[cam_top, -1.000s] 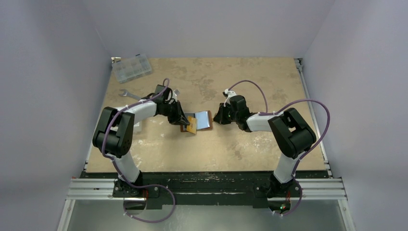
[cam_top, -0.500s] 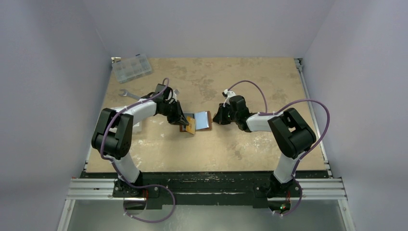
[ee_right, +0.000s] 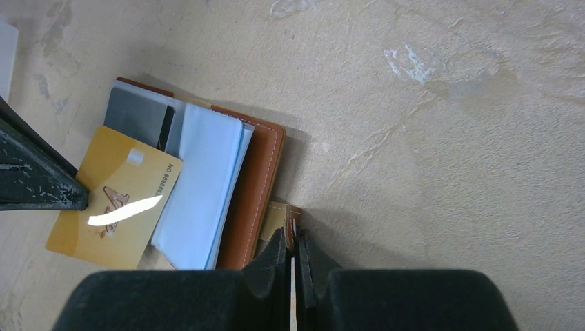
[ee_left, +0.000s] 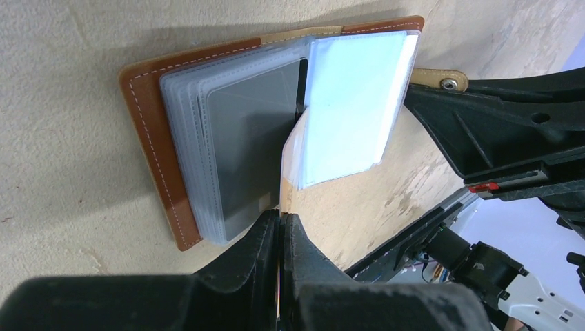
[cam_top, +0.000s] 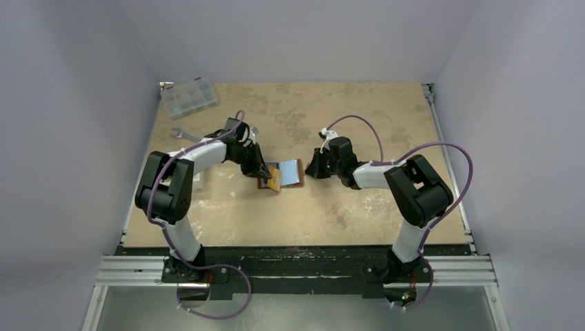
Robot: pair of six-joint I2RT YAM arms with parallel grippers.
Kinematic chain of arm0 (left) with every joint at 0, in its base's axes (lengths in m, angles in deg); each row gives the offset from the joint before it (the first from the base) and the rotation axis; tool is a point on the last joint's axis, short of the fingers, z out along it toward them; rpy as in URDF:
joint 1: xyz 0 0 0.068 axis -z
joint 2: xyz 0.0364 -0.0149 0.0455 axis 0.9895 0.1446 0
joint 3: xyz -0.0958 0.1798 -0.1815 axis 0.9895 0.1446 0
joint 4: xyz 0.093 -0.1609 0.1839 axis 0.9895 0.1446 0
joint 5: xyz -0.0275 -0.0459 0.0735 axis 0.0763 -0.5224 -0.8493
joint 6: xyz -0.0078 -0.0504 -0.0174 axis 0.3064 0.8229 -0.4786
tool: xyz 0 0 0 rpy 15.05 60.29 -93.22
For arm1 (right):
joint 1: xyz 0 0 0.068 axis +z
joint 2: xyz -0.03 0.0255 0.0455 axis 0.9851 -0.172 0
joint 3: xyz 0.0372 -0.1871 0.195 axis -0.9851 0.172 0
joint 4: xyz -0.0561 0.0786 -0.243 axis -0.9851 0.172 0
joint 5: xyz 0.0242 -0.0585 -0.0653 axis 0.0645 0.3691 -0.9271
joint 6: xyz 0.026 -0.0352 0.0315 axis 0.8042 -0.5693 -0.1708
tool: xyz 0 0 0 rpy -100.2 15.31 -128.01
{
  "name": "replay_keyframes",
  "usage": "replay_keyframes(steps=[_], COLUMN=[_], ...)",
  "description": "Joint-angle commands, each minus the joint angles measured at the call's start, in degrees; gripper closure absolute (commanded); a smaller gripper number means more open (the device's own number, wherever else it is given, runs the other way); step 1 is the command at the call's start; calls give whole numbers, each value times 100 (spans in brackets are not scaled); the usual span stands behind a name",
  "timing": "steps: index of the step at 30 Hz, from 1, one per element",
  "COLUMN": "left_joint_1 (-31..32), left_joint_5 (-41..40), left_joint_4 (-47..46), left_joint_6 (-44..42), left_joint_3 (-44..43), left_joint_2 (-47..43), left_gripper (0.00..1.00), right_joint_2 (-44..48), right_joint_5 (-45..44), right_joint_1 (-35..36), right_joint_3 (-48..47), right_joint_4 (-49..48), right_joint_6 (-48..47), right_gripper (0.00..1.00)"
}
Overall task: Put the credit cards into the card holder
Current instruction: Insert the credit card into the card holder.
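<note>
While the card holder [ee_right: 256,189] lies spread open and flat near the middle of the table [cam_top: 359,214], brown leather cover down and clear sleeves [ee_left: 186,145] facing up, a gold card [ee_right: 110,210] hangs over its open pages. The left gripper [ee_left: 281,224] has that card pinched by one edge, its two black fingers [ee_left: 262,238] pressed together on the thin plastic. From the right wrist view the card's far corner overlaps a dark grey sleeve and a light blue page [ee_right: 200,189]. That blue page stands lifted off the stack; whether it is a card inside a sleeve or a bare leaf I cannot tell. On the opposite side of the holder, the right gripper [ee_right: 294,238] is closed on the holder's tan strap [ee_right: 276,219], the tab with the round snap stud, just beside the leather edge. Both arms reach in low from either side, so the two grippers sit near each other with the holder between them. Well apart, toward the far left corner of the table, sits a clear compartmented box [cam_top: 188,96], and a silver wrench [cam_top: 183,134] lies nearer, just beyond the left arm.
</note>
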Motion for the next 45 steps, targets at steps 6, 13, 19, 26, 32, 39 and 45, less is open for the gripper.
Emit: replay_keyframes(steps=[6,13,19,26,32,39,45], left_joint_1=[6,1,-33,-55,-47,-47,-47], left_joint_5=[194,360,613,690,609,746,819], left_joint_4=[100,-162,-554,-696,-573,-732,-728], left_joint_6=[-257,-360,-312,-281,-318,-196,-188], left_joint_3=[-259,-189,-62,78,190,322,301], left_joint_2=[188,266,345,303,145,25,-70], left_gripper=[100,100,100,100,100,100,100], right_joint_2=[151,153,170,374,696,644,948], right_joint_5=[87,100,92,174,384,126,132], right_joint_1=[7,7,7,-3,-2,78,148], right_joint_3=[-90,-90,-77,44,252,279,457], right_joint_4=[-58,-65,-76,-141,-482,-597,-748], right_joint_6=[16,25,21,239,472,432,447], right_gripper=[100,100,100,79,44,25,19])
